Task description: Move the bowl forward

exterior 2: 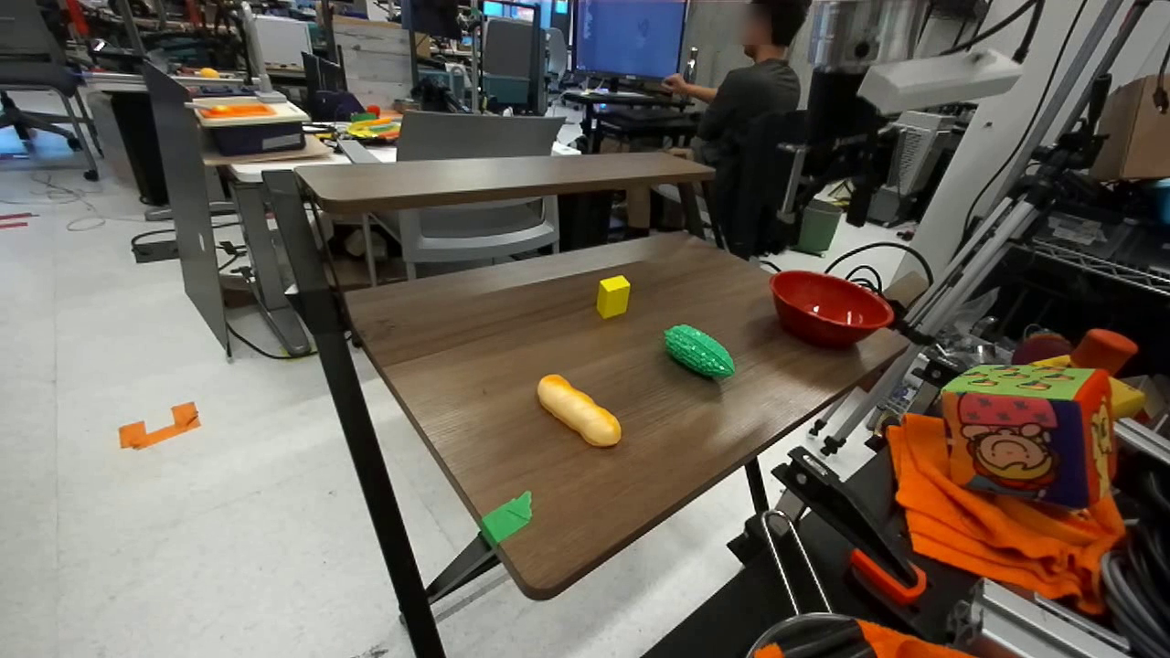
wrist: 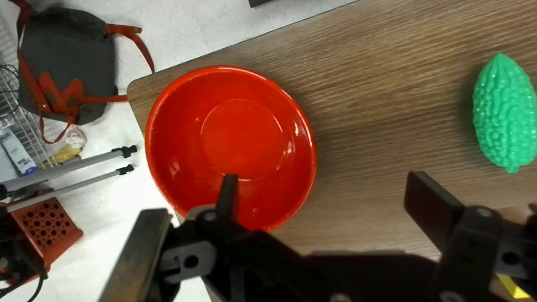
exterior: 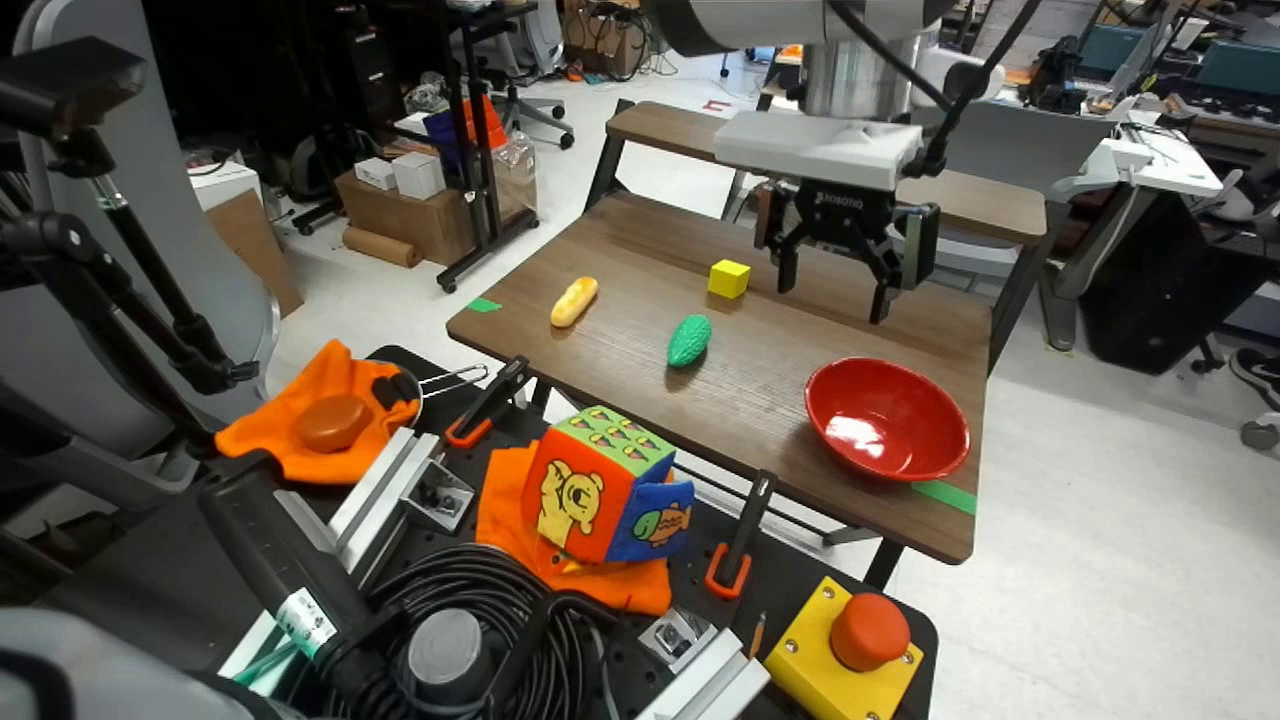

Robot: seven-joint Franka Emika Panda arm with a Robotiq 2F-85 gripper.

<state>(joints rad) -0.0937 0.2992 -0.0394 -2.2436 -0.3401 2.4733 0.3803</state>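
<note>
The glossy red bowl stands upright and empty on the brown table, near one corner. It also shows in an exterior view and fills much of the left half of the wrist view. My gripper is open, with nothing between its fingers. It hangs in the air above the table, higher than the bowl and apart from it. In the wrist view my gripper has one finger overlapping the bowl's lower part and the other over bare wood. It also shows in an exterior view.
A green bumpy toy, a yellow block and a yellow bread-like toy lie on the table. A raised shelf runs along one long side. A cart with clamps and a cloth cube adjoins the opposite side.
</note>
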